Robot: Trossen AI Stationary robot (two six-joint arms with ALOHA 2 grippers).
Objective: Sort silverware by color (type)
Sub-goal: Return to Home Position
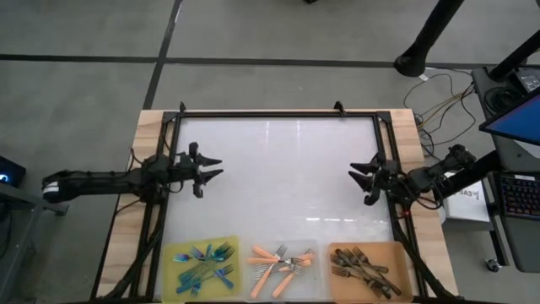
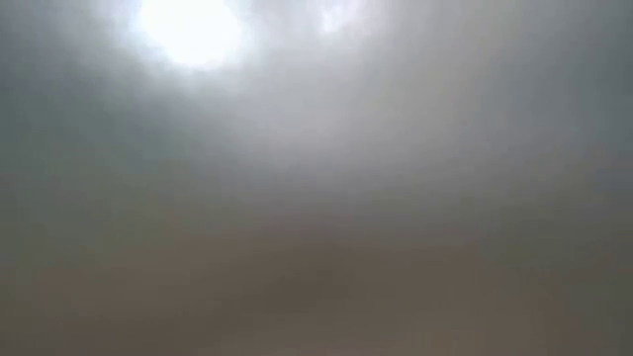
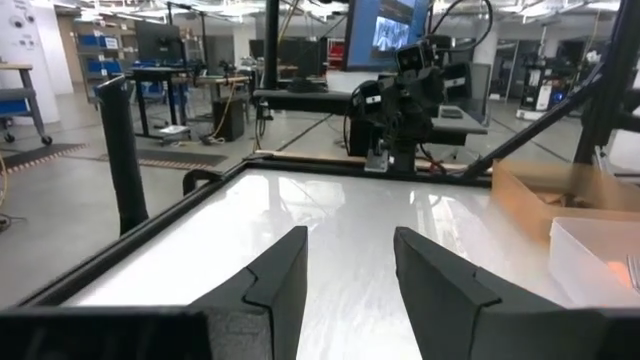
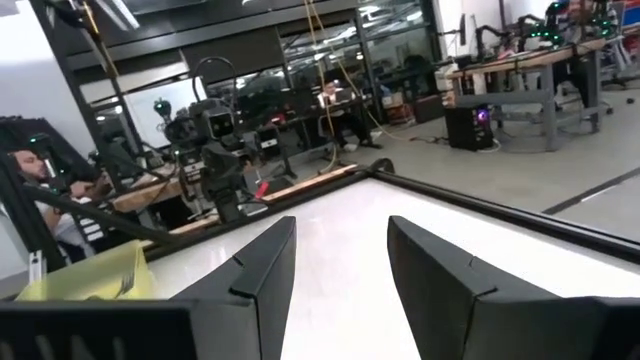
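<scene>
Left arm lay along the table's left side. Left gripper [image 1: 218, 167] hovered over the white table [image 1: 287, 160], fingers spread apart and grasping nothing; the left wrist view [image 3: 350, 275] confirmed the gap, bare table showing between the fingers.

Three bins sat in a row along the near edge of the table, side by side.
- Yellow bin [image 1: 171, 253], leftmost: the blue-teal forks [image 1: 204, 260], heaped and overlapping. Count not readable.
- Transparent bin [image 1: 313, 251], middle: the orange-handled forks [image 1: 274, 262], silver tines, lying criss-cross.
- Orange bin [image 1: 396, 253], rightmost: the dark forks [image 1: 363, 266], piled together.

No fork lay on the open table surface; every one in view was inside a bin.

Right arm lay along the table's right side. Right gripper [image 1: 358, 181] hovered over the table well clear of the bins, fingers parted and empty; the right wrist view [image 4: 340, 270] showed the same.

The two grippers faced each other across the table, well apart. Low view gave only grey haze with a bright patch, nothing readable.
</scene>
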